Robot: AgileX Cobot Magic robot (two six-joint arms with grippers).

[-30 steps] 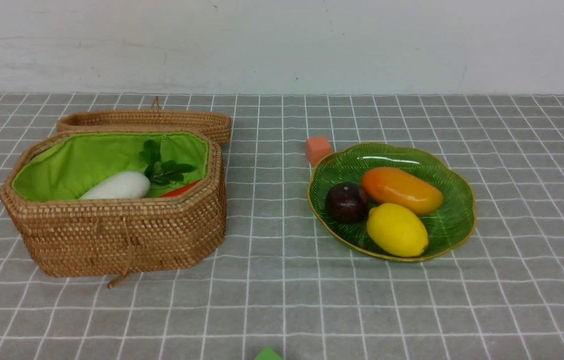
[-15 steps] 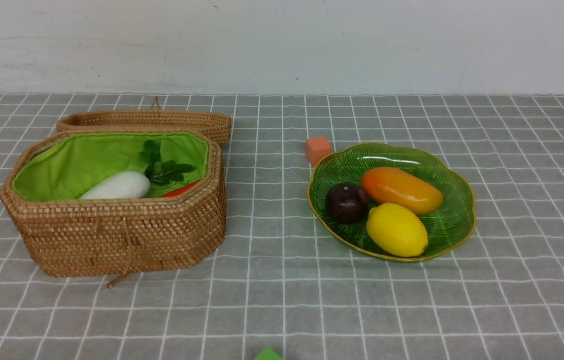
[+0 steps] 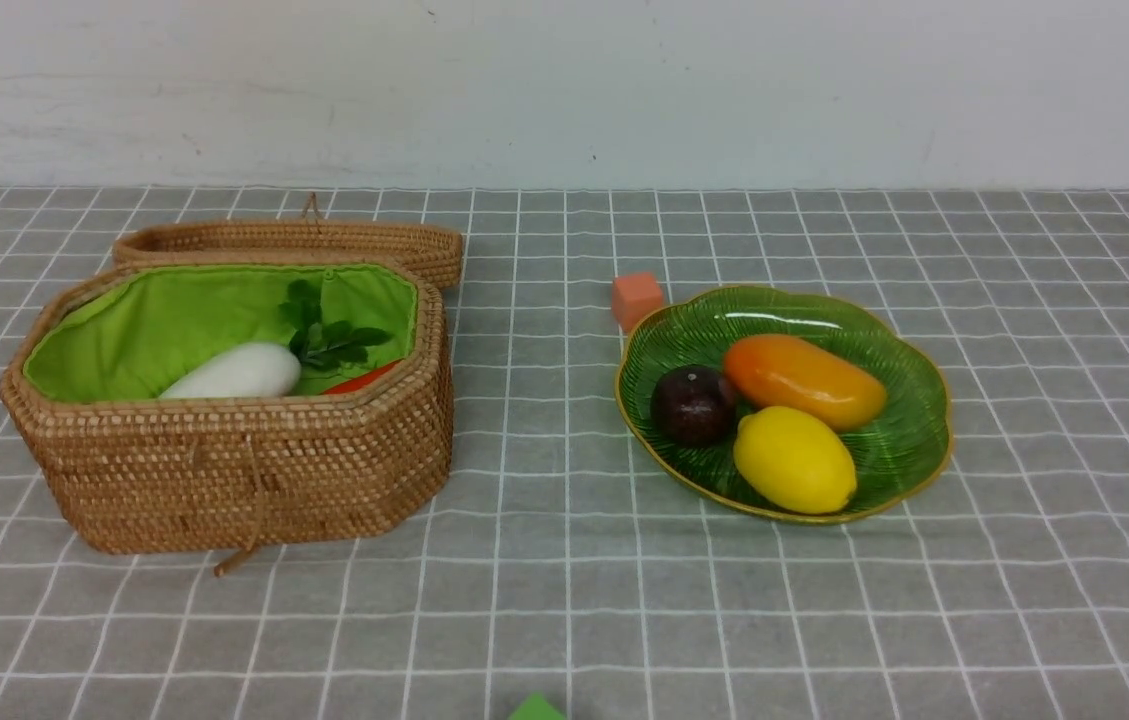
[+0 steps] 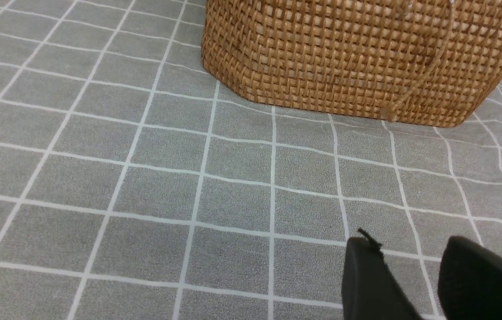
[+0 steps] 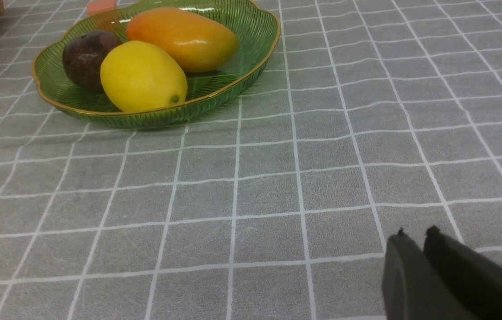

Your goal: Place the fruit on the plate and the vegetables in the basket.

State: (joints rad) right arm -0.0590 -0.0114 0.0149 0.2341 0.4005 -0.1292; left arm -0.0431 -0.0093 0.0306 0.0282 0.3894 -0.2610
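Yellow lemon (image 3: 794, 460), green gold-rimmed plate (image 3: 909, 445), grey white-gridded cloth (image 3: 564, 600)

Honestly, nothing to report here: going frame by frame in the front view, I can't spot a single shift on the table (image 3: 564, 600), and the wrist views have no earlier shots to compare.

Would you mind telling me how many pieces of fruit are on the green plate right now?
3. The lemon lies nearest the camera in the plate, the mango sits behind it, and the dark plum is at the plate's left. None looks hidden.
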